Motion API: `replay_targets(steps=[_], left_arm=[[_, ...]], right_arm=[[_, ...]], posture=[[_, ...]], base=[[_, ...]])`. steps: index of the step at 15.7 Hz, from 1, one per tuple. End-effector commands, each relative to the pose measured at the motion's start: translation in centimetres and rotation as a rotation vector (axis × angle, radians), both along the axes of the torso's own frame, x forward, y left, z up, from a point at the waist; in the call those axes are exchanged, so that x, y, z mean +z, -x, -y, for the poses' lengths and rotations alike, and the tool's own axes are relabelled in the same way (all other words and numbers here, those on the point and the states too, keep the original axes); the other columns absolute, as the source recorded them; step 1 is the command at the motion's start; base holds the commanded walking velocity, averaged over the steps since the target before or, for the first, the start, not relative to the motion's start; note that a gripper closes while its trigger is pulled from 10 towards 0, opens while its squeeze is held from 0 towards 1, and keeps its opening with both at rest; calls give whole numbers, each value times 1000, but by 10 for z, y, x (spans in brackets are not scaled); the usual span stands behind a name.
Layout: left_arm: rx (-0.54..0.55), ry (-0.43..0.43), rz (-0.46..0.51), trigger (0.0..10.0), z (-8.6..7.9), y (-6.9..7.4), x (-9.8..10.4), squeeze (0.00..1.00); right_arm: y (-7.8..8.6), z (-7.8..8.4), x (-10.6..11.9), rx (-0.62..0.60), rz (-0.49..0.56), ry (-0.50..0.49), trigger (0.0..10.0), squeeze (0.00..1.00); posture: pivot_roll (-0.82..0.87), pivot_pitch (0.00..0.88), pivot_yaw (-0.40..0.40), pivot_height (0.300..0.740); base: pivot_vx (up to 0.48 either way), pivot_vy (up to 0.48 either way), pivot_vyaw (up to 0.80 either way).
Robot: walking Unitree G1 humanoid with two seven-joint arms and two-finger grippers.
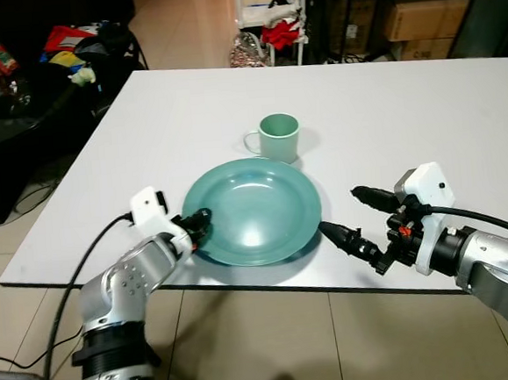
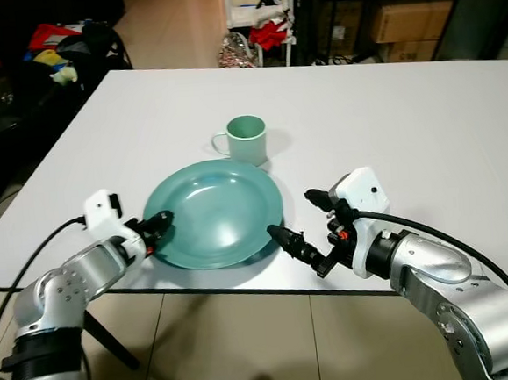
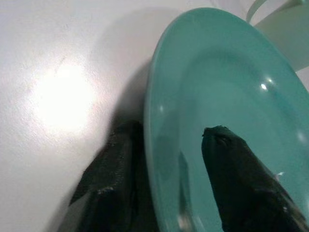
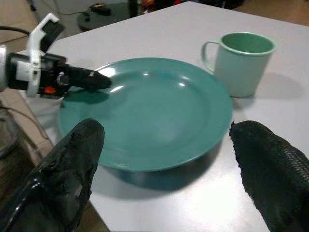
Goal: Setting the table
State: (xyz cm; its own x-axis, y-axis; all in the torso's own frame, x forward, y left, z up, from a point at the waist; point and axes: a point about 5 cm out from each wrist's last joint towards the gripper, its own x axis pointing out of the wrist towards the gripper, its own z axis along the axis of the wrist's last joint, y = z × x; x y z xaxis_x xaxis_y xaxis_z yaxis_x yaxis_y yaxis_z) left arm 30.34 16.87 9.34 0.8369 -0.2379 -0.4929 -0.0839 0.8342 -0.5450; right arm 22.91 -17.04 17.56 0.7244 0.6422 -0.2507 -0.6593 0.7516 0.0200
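Note:
A teal plate (image 1: 253, 203) lies flat near the front edge of the white table (image 1: 407, 116). Just behind it stands a pale green mug (image 1: 279, 137), handle to the left. My left gripper (image 1: 197, 225) is at the plate's left rim. In the left wrist view one black finger (image 3: 113, 179) sits just outside the rim and the other over the plate's inner slope, so it straddles the rim but is not shut on the plate. My right gripper (image 1: 346, 214) hovers just right of the plate, open, with nothing between its fingers.
The table's front edge runs right below the plate and both grippers. Bare tabletop stretches to the right and behind the mug. Beyond the table are a rack with clothes (image 1: 276, 25), cardboard boxes (image 1: 421, 23) and clutter on a dark seat (image 1: 67, 55).

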Motion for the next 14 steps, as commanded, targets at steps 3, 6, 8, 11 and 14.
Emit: replay_targets(steps=[3, 6, 8, 11, 14], left_arm=[[60, -43, 78, 10000, -26, 6, 3, 949], [10, -71, 225, 10000, -23, 8, 16, 0], [25, -217, 331, 10000, -33, 13, 30, 0], [98, -523, 526, 10000, -53, 40, 70, 0], [69, -584, 566, 10000, -34, 59, 87, 0]], right_arm=[[-2, 6, 10, -58, 56, -76, 10000, 0], [0, 2, 10, -65, 72, -129, 10000, 0], [1, -1, 11, -103, 120, -109, 10000, 0], [8, -20, 5, -216, 177, -135, 10000, 0], [11, -33, -5, -239, 139, -136, 10000, 0]], posture=[[-70, 0, 58, 740], [-68, 0, 66, 740], [-70, 0, 74, 740], [-40, 0, 76, 740], [-14, 0, 71, 740]], base=[[0, 0, 0], [0, 0, 0], [0, 0, 0], [0, 0, 667], [0, 0, 800]])
